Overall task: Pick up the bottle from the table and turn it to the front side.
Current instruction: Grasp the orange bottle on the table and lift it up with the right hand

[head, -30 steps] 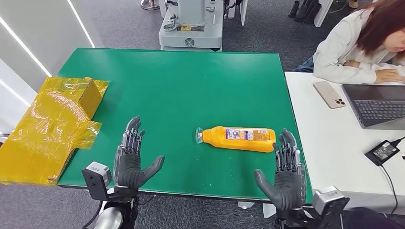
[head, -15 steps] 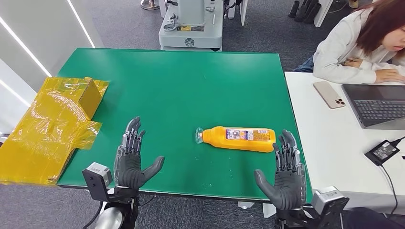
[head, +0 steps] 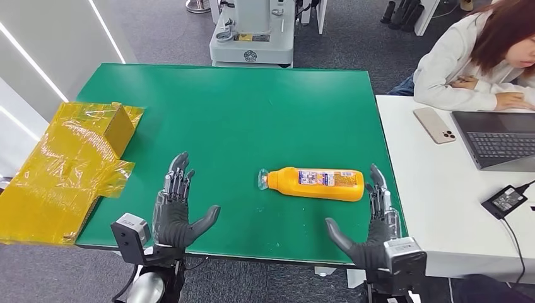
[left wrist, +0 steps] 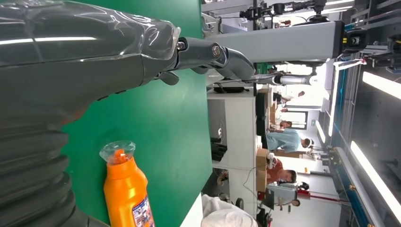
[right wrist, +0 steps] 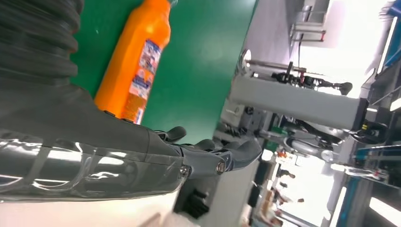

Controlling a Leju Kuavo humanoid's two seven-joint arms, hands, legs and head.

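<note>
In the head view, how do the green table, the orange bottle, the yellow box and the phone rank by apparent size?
1. green table
2. yellow box
3. orange bottle
4. phone
The phone lies somewhat farther from the camera than the bottle, but it still looks clearly smaller.

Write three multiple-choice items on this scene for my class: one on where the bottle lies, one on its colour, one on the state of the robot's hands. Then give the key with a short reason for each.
1. Where does the bottle lie?
A. On the green table, between the two hands
B. On the white desk beside the laptop
C. On the yellow cardboard box

2. What colour is the bottle's body?
A. Blue
B. Orange
C. White

3. What state are the robot's hands in?
A. Both grip the bottle
B. The left holds the bottle alone
C. Both are open and hold nothing

Key: 1 A, the orange bottle lies on its side on the green table. 2 B, its body is orange with a clear cap. 3 C, the left hand and right hand have their fingers spread, and neither grips the bottle.
</note>
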